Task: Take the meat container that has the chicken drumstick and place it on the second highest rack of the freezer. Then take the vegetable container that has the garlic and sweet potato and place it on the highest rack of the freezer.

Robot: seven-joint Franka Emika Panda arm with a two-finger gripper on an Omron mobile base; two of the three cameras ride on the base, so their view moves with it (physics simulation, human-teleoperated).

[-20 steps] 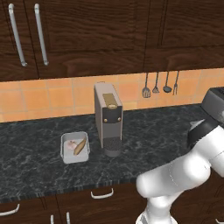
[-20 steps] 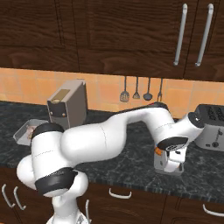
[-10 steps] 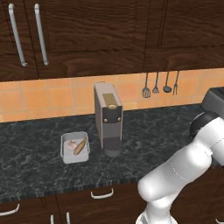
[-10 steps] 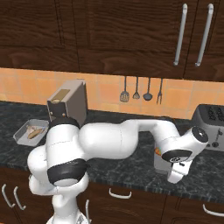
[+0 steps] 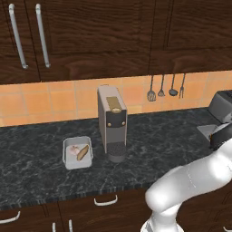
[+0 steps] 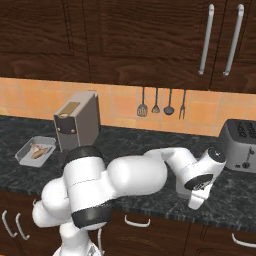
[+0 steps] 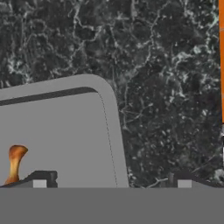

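Where the hand view looks down on the dark marbled counter [image 7: 166, 87], the gripper [image 7: 111, 181] hangs over the rounded corner of a grey meat container [image 7: 61, 131], its two dark tips wide apart, one above the tray floor and one past the rim. The chicken drumstick [image 7: 15, 162] lies inside, near the left tip. Nothing sits between the tips. In the right base view the arm reaches low to the right, just before the toaster [image 6: 239, 145]. Far to the left, well apart, the vegetable container [image 5: 78, 152] holds the garlic [image 5: 72, 150] and sweet potato [image 5: 82, 152], beside the coffee machine [image 5: 112, 122]. Utensils [image 5: 166, 87] hang on the tiled wall behind.
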